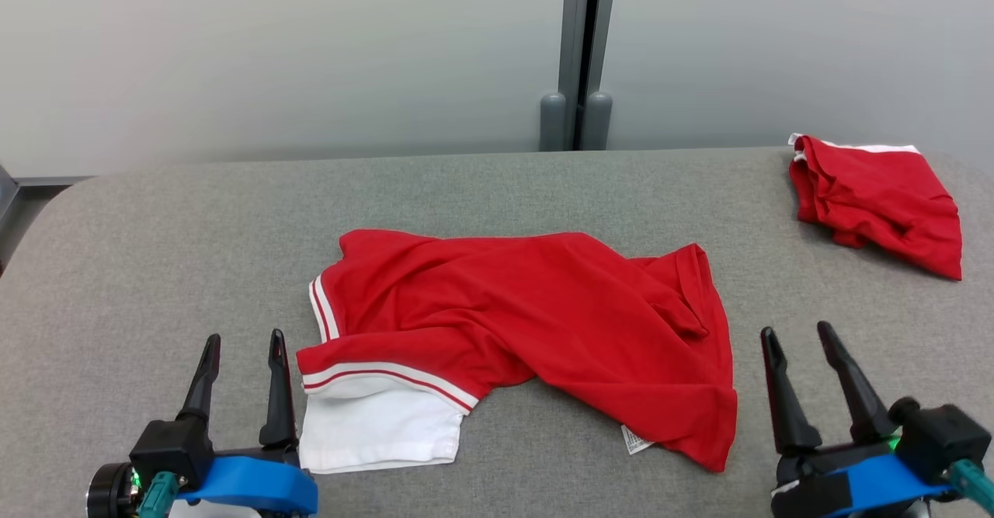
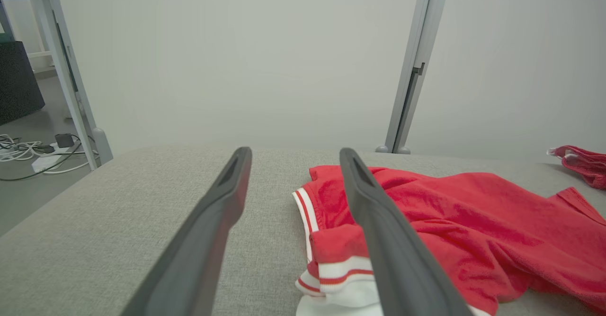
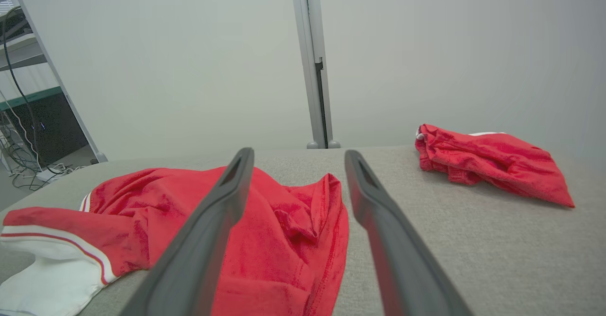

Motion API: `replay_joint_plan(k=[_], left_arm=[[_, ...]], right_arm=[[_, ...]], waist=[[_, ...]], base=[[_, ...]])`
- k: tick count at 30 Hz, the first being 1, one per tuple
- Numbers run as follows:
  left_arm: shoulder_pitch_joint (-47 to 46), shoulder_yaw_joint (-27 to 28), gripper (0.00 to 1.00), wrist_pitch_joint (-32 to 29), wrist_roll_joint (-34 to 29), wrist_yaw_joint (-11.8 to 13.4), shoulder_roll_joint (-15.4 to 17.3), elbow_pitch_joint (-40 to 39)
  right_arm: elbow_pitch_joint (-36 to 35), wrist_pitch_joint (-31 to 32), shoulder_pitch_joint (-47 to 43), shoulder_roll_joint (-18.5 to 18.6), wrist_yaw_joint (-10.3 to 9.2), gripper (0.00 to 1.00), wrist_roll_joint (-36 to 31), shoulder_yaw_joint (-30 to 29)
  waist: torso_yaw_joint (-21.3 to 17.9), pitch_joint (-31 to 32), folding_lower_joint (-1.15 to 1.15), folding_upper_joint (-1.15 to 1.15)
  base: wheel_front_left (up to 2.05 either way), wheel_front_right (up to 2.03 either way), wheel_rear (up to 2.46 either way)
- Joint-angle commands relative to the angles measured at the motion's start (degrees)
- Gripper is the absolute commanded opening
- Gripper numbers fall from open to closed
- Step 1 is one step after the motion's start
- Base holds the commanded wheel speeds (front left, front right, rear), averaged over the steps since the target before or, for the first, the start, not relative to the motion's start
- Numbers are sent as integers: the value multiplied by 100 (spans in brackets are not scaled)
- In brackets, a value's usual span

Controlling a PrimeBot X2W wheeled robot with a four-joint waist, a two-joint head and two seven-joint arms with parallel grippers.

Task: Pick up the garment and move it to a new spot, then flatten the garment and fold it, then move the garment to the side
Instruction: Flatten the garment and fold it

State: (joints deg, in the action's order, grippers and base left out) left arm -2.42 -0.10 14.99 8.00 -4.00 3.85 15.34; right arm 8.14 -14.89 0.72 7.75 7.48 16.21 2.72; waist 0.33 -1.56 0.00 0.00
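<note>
A grey fabric-covered table (image 1: 155, 254) runs across the head view, with a pale wall behind it. At the lower left of the frame, the left gripper (image 1: 244, 338) sits well above the table, its two dark fingers pointing up the frame and spread apart with nothing between them. Its inner finger is just beside the white panel of the red shirt (image 1: 528, 308).

The shirt lies crumpled and unfolded in the middle of the frame, flat on the table. White stripes edge its left side, and a small white label (image 1: 637, 439) pokes out under its lower right hem. Above it, at top centre, a grey upright post (image 1: 578, 52) divides the wall.

At the lower right, the right gripper (image 1: 797, 331) sits just beyond the shirt's right edge, fingers parted and empty. In the upper right, well apart from the shirt, a second red garment (image 1: 877, 199) lies bunched near the table's far edge.
</note>
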Motion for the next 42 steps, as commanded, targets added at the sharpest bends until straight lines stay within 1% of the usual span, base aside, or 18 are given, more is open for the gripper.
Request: replay_joint_plan(k=[1, 6, 14, 19, 36, 42], left_arm=[[38, 5, 100, 26, -33, 12, 42, 4], [205, -49, 100, 26, -90, 8, 113, 9], [429, -130, 100, -6, -130, 72, 189, -11], [459, -151, 100, -15, -161, 155, 220, -65], [393, -155, 100, -13, -78, 286, 277, -223], [306, -173, 100, -3, -38, 299, 267, -245]], right_arm=[[-47, -23, -87, -38, 3, 100, -60, 6], [-274, 24, -416, -210, 2, 100, -408, 18], [-368, 150, -746, -402, 3, 100, -570, -115], [-405, 209, -796, -437, 2, 100, -625, -185], [-440, 325, -810, -479, 3, 100, -707, -267], [-276, 450, -803, -458, 3, 100, -714, -289]], waist=[[-10, 27, 0, 0], [-1, 115, 0, 0], [39, 169, 0, 0], [59, 171, 0, 0], [115, 103, 0, 0], [122, 32, 0, 0]], base=[[0, 0, 0], [0, 0, 0], [0, 0, 0], [0, 0, 0], [0, 0, 0], [0, 0, 0]])
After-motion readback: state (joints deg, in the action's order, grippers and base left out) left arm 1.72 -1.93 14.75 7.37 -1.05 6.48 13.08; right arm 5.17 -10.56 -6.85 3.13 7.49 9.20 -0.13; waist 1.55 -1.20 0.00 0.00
